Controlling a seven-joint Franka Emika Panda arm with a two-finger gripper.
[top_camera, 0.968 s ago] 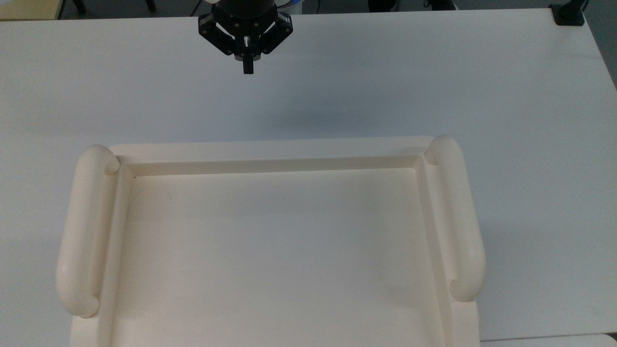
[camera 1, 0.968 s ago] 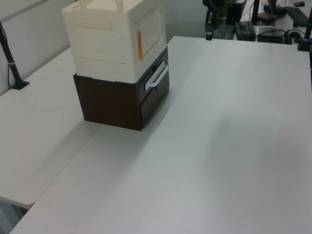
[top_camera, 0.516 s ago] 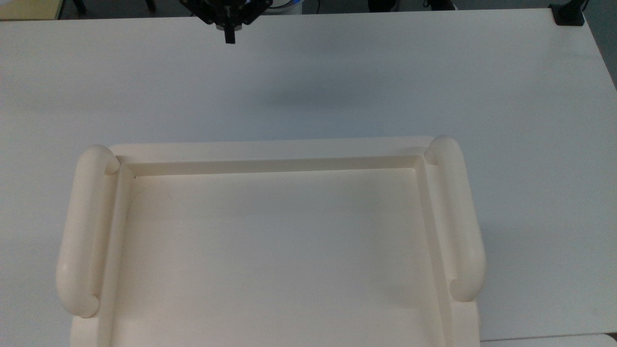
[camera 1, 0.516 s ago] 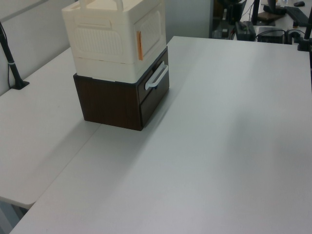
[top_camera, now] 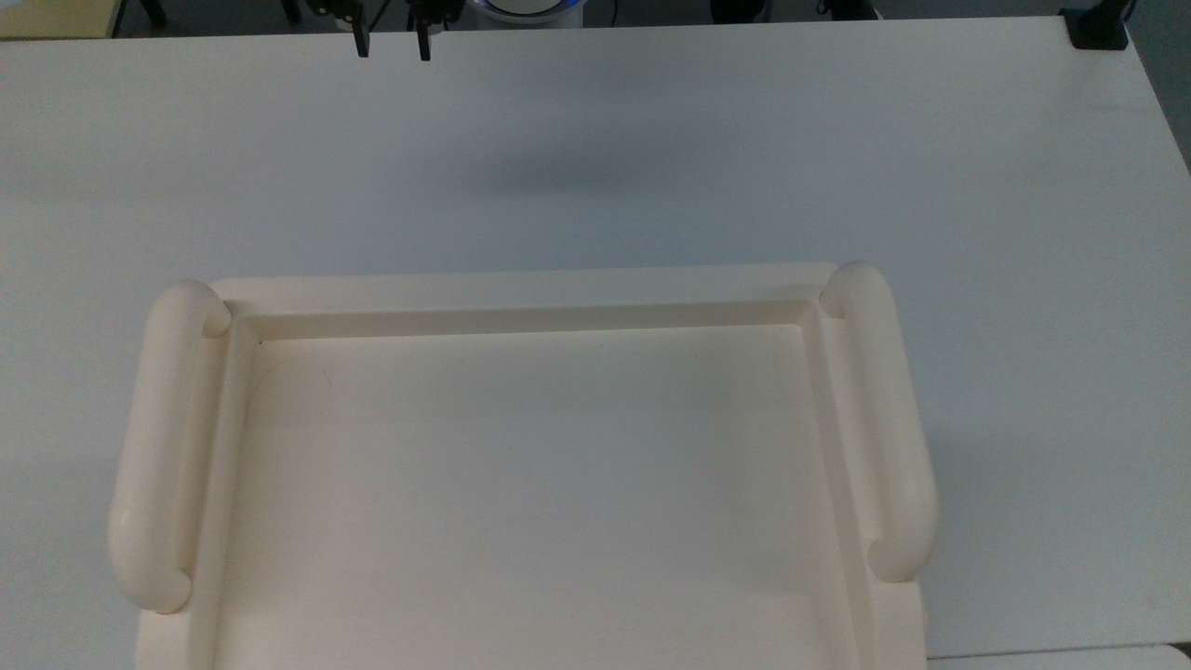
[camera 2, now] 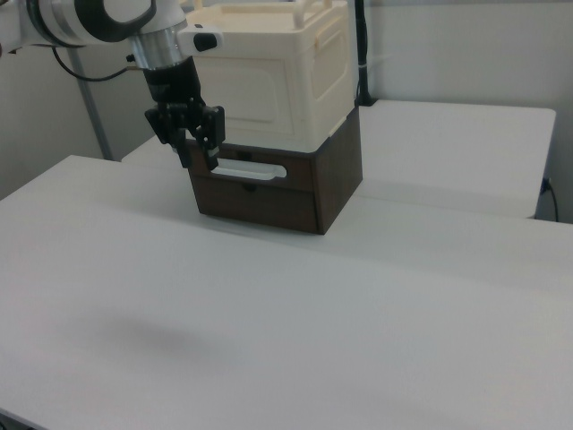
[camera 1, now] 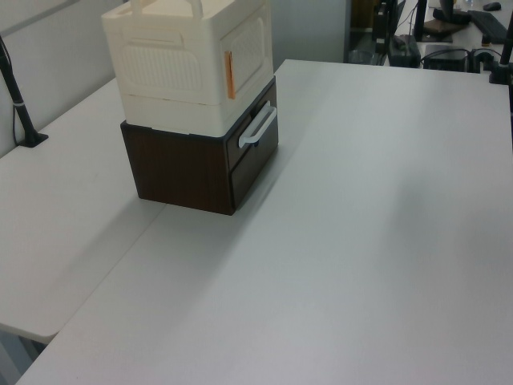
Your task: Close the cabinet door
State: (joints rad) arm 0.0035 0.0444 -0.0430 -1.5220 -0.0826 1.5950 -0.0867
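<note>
The cabinet door point(camera 2: 255, 90) lies flush in the front of the cream cabinet point(camera 1: 188, 64), which sits on a dark wooden drawer unit point(camera 1: 200, 164) on the white table point(camera 1: 353, 241). The door's long axis runs sideways. The left view shows its orange fitting point(camera 1: 228, 74); the top view shows the cabinet's tray top and rails. The gripper point(camera 2: 197, 154) hangs in the air before the drawer front, fingers spread apart and empty.

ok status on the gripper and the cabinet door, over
Gripper open, holding nothing, off the cabinet. Cabinet door looks shut flush. White table bare between them.
</note>
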